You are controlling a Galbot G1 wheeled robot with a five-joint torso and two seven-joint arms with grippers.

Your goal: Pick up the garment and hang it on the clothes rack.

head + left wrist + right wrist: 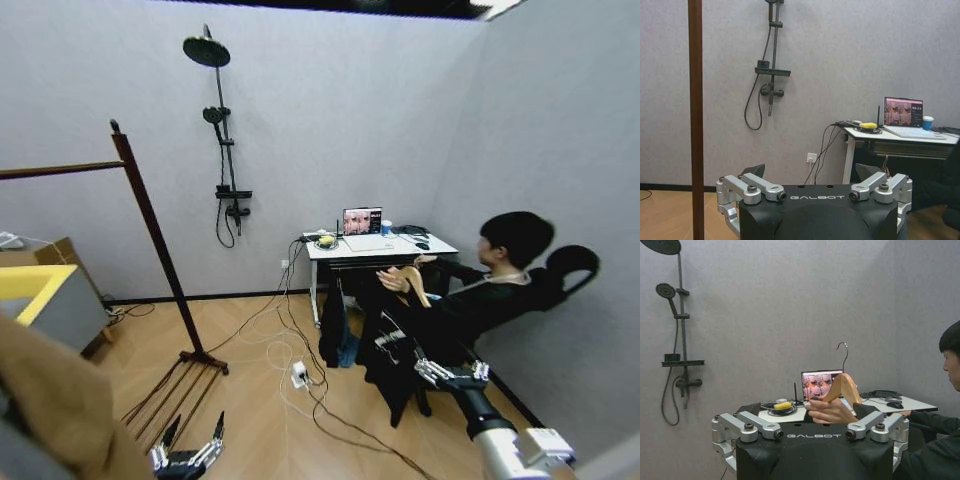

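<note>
Two grippers: left [187, 452], right [432, 372]; one rack [150, 215]; one garment [385, 345]; one hanger [842, 386]; one desk [380, 248]; one laptop [362, 220]; one shower stand [222, 140]

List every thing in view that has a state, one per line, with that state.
garment: on its wooden hanger, held up by a person's hand, not yet gripped
clothes rack: standing upright
right gripper: open, reaching toward the garment
left gripper: open, in mid-air beside the rack
laptop: lid open, screen lit
</note>
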